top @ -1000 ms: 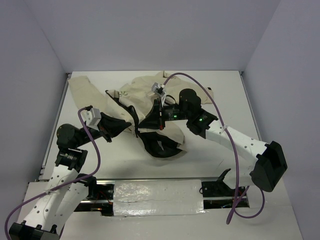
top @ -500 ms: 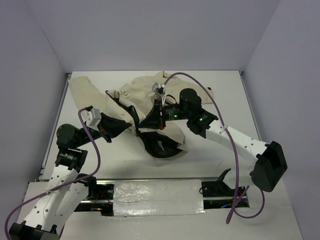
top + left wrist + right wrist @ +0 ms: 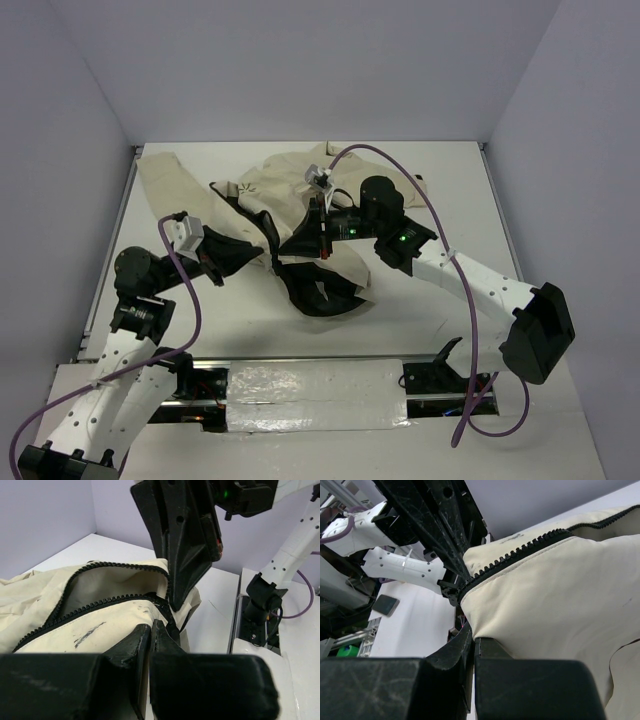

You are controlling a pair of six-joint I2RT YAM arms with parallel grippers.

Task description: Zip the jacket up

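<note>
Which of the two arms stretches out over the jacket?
The right arm: the right fingers reach across the jacket to its zip edge, while the left fingers pinch it from the left side.

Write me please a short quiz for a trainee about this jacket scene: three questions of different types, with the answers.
1. True or false: the jacket is fully zipped.
2. Of the left end effector and the right end effector, which is shut on the jacket? A) left only B) right only C) both
3. Fill in: the zipper teeth are ____ in colour.

Key: 1 false; 2 C; 3 black.
</note>
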